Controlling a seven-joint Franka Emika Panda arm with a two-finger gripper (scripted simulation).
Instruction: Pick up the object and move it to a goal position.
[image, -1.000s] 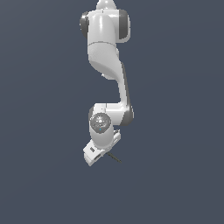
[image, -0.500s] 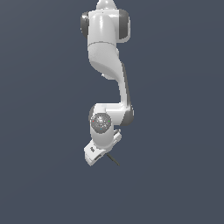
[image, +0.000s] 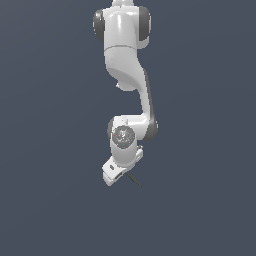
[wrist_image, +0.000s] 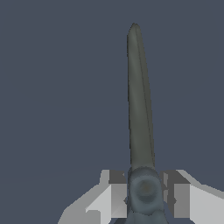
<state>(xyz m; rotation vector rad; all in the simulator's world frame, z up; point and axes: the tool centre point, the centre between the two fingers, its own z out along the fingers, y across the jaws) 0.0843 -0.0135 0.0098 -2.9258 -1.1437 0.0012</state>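
The fingers (wrist_image: 114, 200) pinched the scissors (wrist_image: 139, 122) at the pivot, the dark blades jutting out beyond the gripper (image: 121, 176) in open air, and so narrow a hold on the pivot looked liable to let them swivel or slip in transit.

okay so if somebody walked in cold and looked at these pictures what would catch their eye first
In the exterior view, the white arm hangs down the middle of a plain dark blue-grey field, its gripper tilted at the bottom. A thin dark blade of the scissors sticks out from it toward the exterior view's right. In the wrist view that blade runs long and tapered away from the camera, its pivot clamped between the two fingers.
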